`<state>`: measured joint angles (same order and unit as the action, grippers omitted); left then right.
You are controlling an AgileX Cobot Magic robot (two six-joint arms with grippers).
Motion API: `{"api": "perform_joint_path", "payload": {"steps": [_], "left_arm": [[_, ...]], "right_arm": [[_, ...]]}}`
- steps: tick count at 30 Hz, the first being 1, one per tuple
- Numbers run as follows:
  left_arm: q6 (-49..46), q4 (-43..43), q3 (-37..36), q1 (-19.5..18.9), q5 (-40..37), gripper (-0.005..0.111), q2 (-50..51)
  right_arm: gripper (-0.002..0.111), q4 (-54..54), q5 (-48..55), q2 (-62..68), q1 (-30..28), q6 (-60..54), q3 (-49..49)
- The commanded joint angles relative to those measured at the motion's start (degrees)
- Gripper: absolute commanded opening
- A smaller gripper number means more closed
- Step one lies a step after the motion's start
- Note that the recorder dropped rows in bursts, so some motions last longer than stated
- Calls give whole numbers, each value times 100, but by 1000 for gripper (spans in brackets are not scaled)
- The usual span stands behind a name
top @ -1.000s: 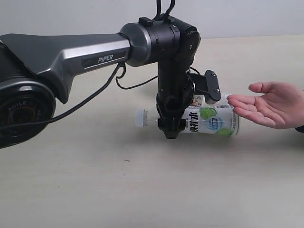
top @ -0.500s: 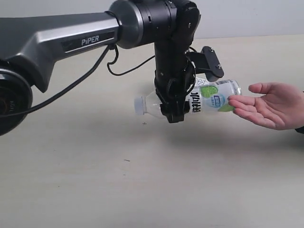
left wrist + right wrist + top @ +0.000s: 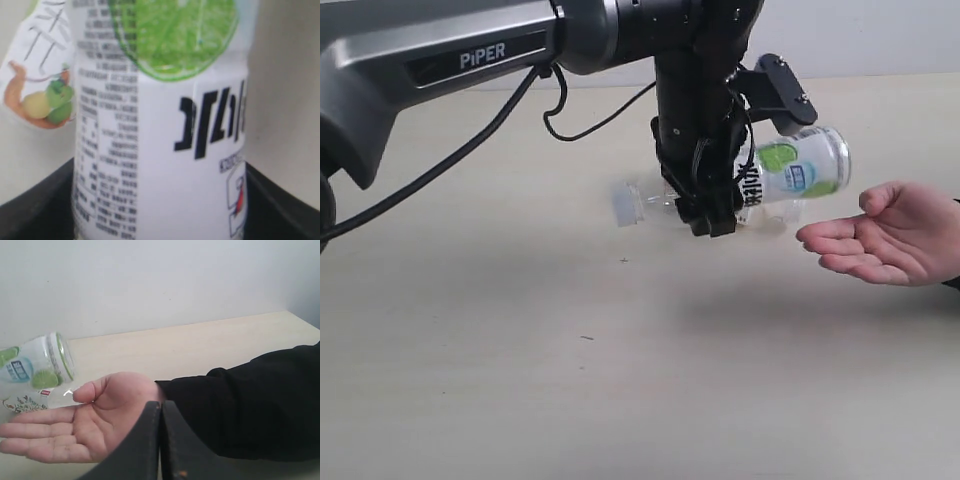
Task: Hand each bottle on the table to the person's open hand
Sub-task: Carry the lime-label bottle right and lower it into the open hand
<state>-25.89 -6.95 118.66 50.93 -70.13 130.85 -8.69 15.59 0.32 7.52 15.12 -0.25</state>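
the left claw (image 3: 712, 215) was clenched around the green-lime bottle (image 3: 790, 170), holding it sideways in the air, lifted clear of the surface (image 3: 520, 380). its black fingers hid a band of the printed label. the bottle's pale cap (image 3: 623, 205) was blurred and hard to make out. in the left wrist view the bottle filled the middle of the picture, cut off at both ends, with the surface and dark parts of the claw on either side.

behind it a second bottle (image 3: 40, 95) with an orange-green fruit label peeped out, mostly hidden. the right wrist view caught only a scrap of it, low beside the fingertips, and whether it lay flat could not be told.

the held bottle's base pointed toward the person's open hand (image 3: 880, 235) and hung just above and behind the fingertips, apart from them as far as the exterior view showed. the hand was palm up, and its black sleeve (image 3: 250, 410) ran off the picture's edge. the right claw (image 3: 161, 440) was closed tight on nothing, its fingers pressed together near the wrist, their roots cut off.

the near half of the pale wood-grain surface lay open, marked by a few dark specks (image 3: 586, 338). its far edge met a plain pale wall (image 3: 880, 35).
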Motion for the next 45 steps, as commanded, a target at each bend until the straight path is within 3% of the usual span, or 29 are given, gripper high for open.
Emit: {"api": "perform_joint_path", "payload": {"steps": [1, 12, 19, 24, 36, 39, 41, 45], "left_arm": [[1531, -406, -5, -1, 17, 0, -228], [4353, 526, -5, -1, 17, 0, -645], [4479, 2345, -5, -1, 17, 0, -695], [4479, 3540, -5, 36, 974, 0, -695], [6097, 3474, -5, 375, 1744, 0, -315], [6563, 3138, -5, 749, 2500, 0, -105], [7183, 2725, -5, 913, 2700, 0, 43], [7551, 2423, -5, 959, 2708, 0, 245]], "right_arm": [[0, -23, -48, -32, 11, 3, 25], [0, -23, -48, -32, 11, 3, 25], [0, -23, -48, -32, 11, 3, 25], [0, -23, -48, -32, 11, 3, 25], [0, -23, -48, -32, 11, 3, 25], [0, -23, -48, -32, 11, 3, 25], [0, -23, -48, -32, 11, 3, 25], [0, -23, -48, -32, 11, 3, 25]]}}
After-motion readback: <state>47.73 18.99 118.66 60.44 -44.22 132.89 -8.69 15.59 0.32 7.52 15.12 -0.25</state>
